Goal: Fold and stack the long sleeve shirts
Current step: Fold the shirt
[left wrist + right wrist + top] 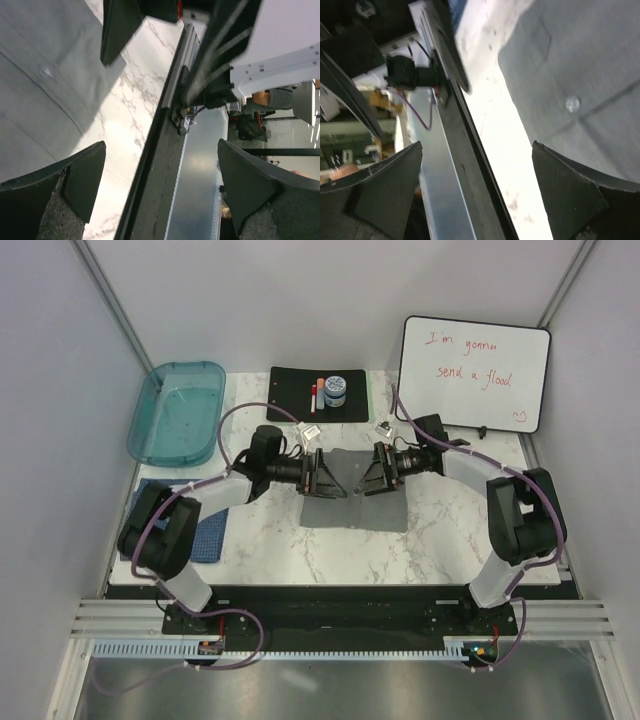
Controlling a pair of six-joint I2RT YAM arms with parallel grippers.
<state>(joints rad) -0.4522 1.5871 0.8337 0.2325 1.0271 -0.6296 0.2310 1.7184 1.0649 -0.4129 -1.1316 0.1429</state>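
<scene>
The plain grey shirt [356, 502] lies folded into a rectangle on the marble table [450, 540], at its middle. It also shows in the left wrist view [40, 90] and in the right wrist view [580, 70], where a button is visible. The blue patterned shirt [207, 532] lies folded at the table's left edge, partly hidden under the left arm. My left gripper [325, 478] [161, 150] is open and empty over the grey shirt's left part. My right gripper [375, 476] [477, 147] is open and empty over its right part. The two grippers face each other.
A teal plastic tray [178, 410] stands at the back left. A black mat [290, 380] with a small jar and a marker lies at the back middle. A whiteboard [475, 373] leans at the back right.
</scene>
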